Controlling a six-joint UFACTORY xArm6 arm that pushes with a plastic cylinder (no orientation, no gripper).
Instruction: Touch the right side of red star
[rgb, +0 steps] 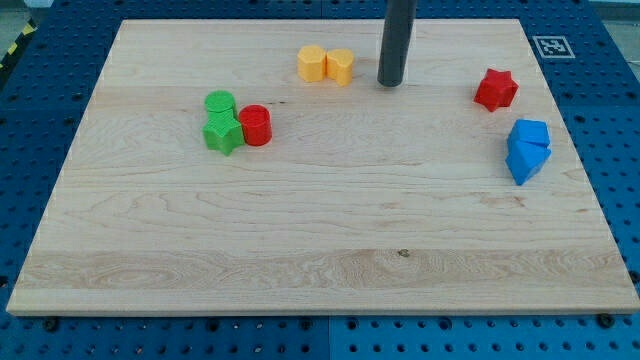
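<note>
**Tip at upper centre, red star off to its right**

The worktop (320, 230) is a pale wooden board with visible grain and a small dark knot low in the middle, lying on a blue perforated base (620, 120). A black-and-white marker tag (549, 45) sits at the board's upper right corner.

The end effector is a smooth, dark, round rod with no jaws to part or close; my tip (391, 84) rests on the wood in the upper centre of the frame. Just to its left lie two yellow blocks (326, 64), touching side by side, both matte.

The red star (495, 89), chunky and pointed, sits in the upper right, well apart from my tip, with bare board between them. Below it, near the right edge, two blue blocks (527, 149) are pressed together; their angular shapes are hard to name.

In the upper left, a green cylinder (220, 102), a green star (222, 133) and a red cylinder (256, 124) form a tight cluster.
</note>
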